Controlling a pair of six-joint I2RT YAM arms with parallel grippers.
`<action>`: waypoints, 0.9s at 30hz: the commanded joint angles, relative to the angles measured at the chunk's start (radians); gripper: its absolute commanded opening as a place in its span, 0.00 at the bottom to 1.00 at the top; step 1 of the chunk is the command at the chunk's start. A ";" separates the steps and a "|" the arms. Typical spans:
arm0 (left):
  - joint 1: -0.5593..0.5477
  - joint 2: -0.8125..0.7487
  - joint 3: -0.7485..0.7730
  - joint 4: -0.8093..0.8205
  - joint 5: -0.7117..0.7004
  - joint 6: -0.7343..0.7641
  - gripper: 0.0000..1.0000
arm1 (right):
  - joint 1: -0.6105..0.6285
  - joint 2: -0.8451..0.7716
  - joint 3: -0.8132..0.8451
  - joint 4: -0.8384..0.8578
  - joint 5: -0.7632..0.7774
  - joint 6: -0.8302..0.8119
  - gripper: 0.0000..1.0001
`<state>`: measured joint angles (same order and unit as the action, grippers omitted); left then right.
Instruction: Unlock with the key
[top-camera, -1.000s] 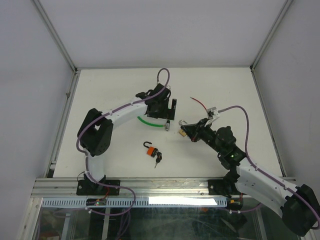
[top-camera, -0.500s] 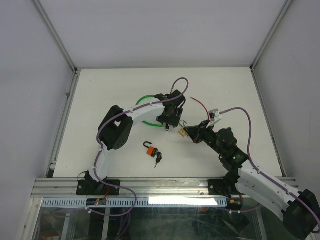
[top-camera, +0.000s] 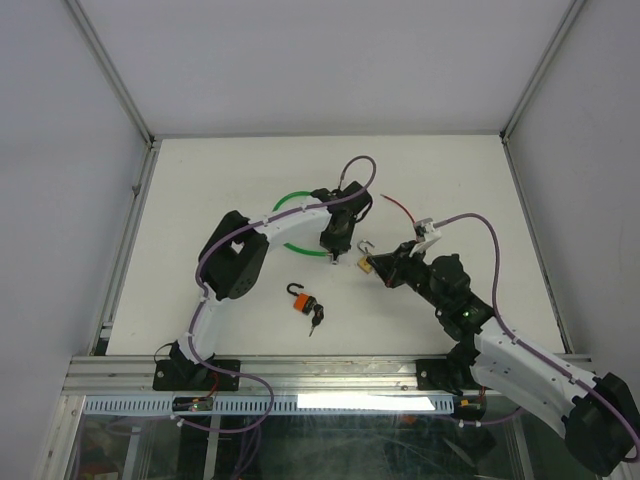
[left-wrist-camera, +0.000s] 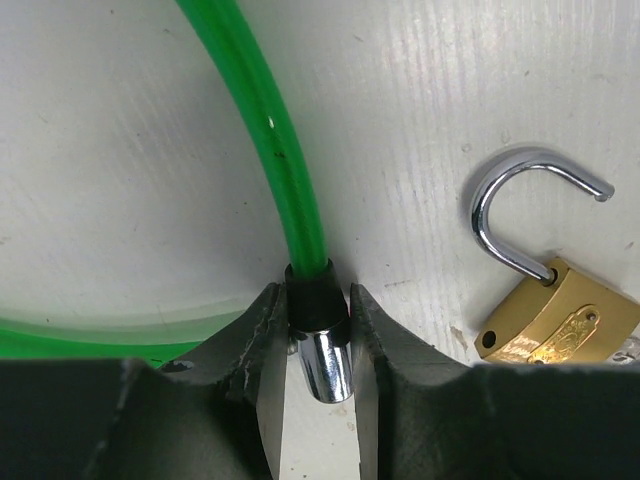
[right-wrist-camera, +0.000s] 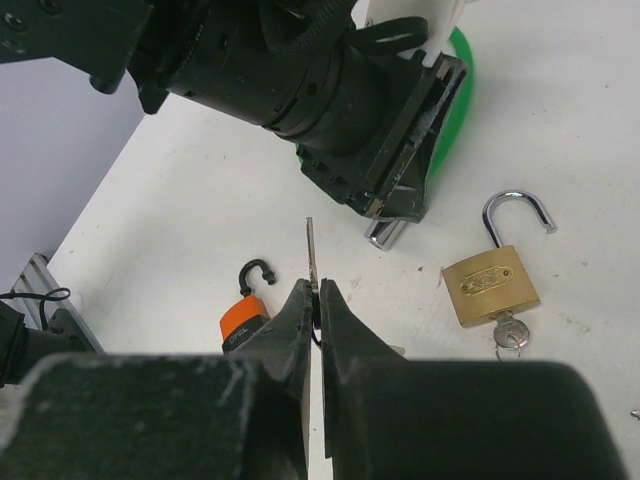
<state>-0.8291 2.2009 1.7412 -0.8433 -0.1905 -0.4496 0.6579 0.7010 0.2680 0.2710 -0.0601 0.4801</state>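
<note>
cable — just beside brass padlock

Small orange padlock, black shackle open, on white table w/ black keys just beside.

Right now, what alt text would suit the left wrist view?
The left gripper pinches the black-collared, metal-tipped end of a green cable above a white table. To its right lies a brass padlock with its shackle swung open.
</note>
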 joint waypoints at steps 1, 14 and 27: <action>0.025 -0.085 -0.029 -0.010 -0.007 -0.105 0.07 | -0.004 0.031 0.065 0.035 -0.023 -0.021 0.00; 0.147 -0.332 -0.166 0.153 0.167 -0.294 0.00 | -0.003 0.213 0.160 0.098 -0.123 0.066 0.00; 0.165 -0.433 -0.273 0.262 0.209 -0.385 0.00 | -0.003 0.451 0.272 0.112 -0.200 0.237 0.00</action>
<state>-0.6666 1.8423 1.4857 -0.6666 -0.0162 -0.7864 0.6579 1.1072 0.4755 0.3176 -0.2317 0.6369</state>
